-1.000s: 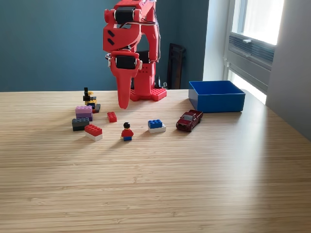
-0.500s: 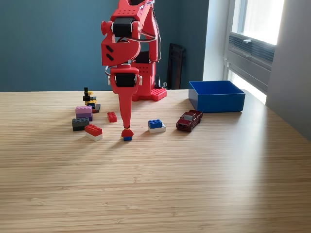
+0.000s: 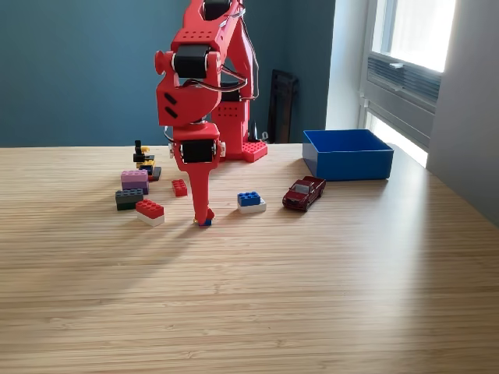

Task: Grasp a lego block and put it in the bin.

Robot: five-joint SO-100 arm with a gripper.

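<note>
On the wooden table [image 3: 312, 296], the red arm's gripper [image 3: 203, 216] points straight down over a small lego figure [image 3: 205, 222], hiding most of it; I cannot tell if the jaws are open or closed. The blue bin [image 3: 348, 153] stands far right in the exterior view, beyond the toy car [image 3: 304, 192].

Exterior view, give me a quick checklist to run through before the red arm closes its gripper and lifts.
1. Gripper down at the small lego figure on the wooden table: ok.
2. Gripper open or shut: cannot tell.
3. Figure centred in the gripper: cannot tell, mostly hidden.
4. Red-and-white brick and blue-and-white brick apart from the gripper: ok.
5. Shallow blue plastic bin open-topped, at the exterior view's right: ok.
6. Dark red toy car on the way to the bin: not ok.
</note>
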